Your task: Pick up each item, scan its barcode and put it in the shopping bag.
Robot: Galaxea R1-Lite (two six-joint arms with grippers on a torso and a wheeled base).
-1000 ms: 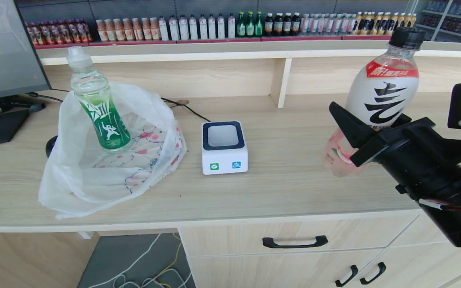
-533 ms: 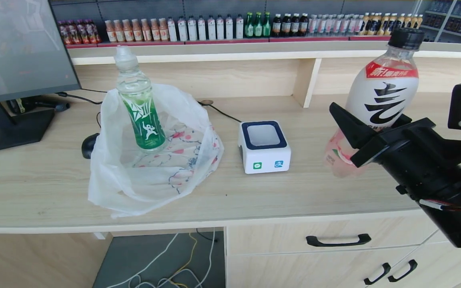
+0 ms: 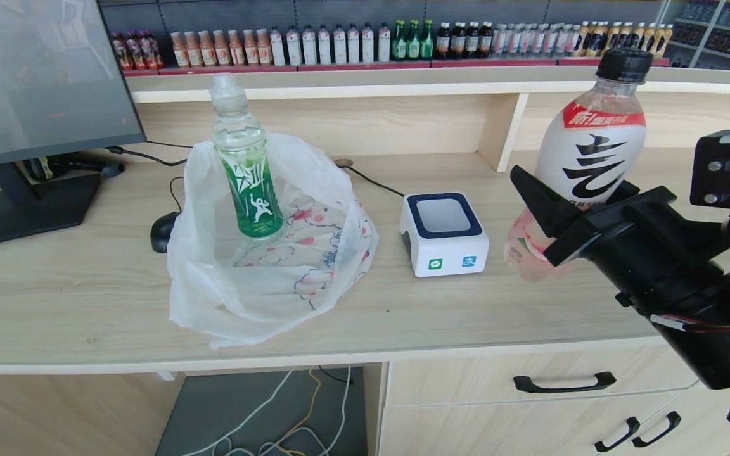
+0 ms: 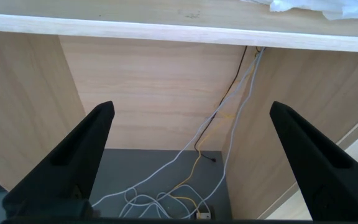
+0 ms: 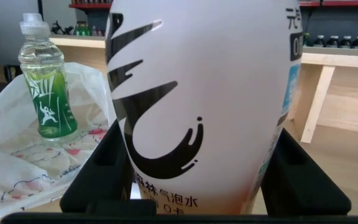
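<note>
— Wooden counter (image 3: pixel 86 297) across mid-frame: what stands on it?
— Shopping bag (image 3: pixel 213 291) left of centre, green bottle (image 3: pixel 251 190) upright inside; scanner (image 3: pixel 444 234) at centre.
— Grippers?
— Right gripper (image 3: pixel 571 196) clasps white bottle (image 3: pixel 593 152) upright at right; left gripper (image 4: pixel 191 109) gapes, holding nothing.

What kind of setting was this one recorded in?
Most likely a shop checkout counter: rows of bottled drinks line the back shelf, and a white square scanner box with a dark blue rim sits beside a thin white plastic shopping bag.
</note>
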